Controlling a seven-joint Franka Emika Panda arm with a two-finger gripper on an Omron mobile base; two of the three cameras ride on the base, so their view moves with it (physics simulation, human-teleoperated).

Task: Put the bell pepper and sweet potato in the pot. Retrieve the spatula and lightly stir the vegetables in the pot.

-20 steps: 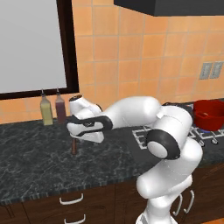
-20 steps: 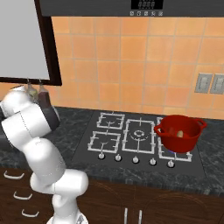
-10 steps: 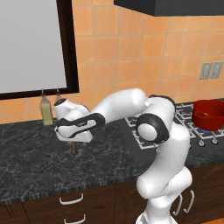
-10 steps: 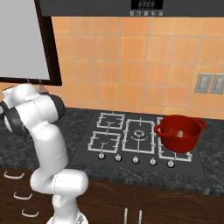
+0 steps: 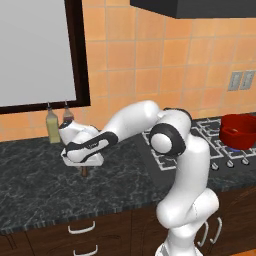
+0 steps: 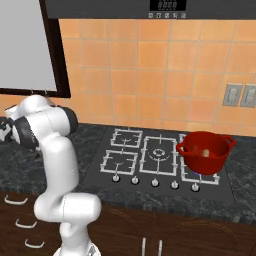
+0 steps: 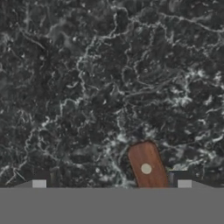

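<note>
The spatula's reddish-brown handle [image 7: 146,168] lies on the dark speckled counter [image 7: 87,87] between my gripper's [image 7: 111,184] fingertips, nearer the right one; its blade is hidden. The gripper [image 5: 83,164] is open and hangs just above the handle [image 5: 84,172] at the counter's left, holding nothing. Far to the right, the red pot [image 6: 205,150] stands on the stove's front right burner, with the pale sweet potato [image 6: 204,151] inside. The pot [image 5: 240,131] also shows at the right edge of the left base view. The bell pepper is hidden.
Two bottles [image 5: 51,127] [image 5: 66,117] stand against the tiled wall just behind the hand. The stove [image 6: 150,157] with its knob row lies between the hand and the pot. A window frame hangs above the counter's left part.
The arm has swung further left and the hand has dropped a little, now closer over the spatula handle. The jaws stayed open. Spatula and pot have not moved.
</note>
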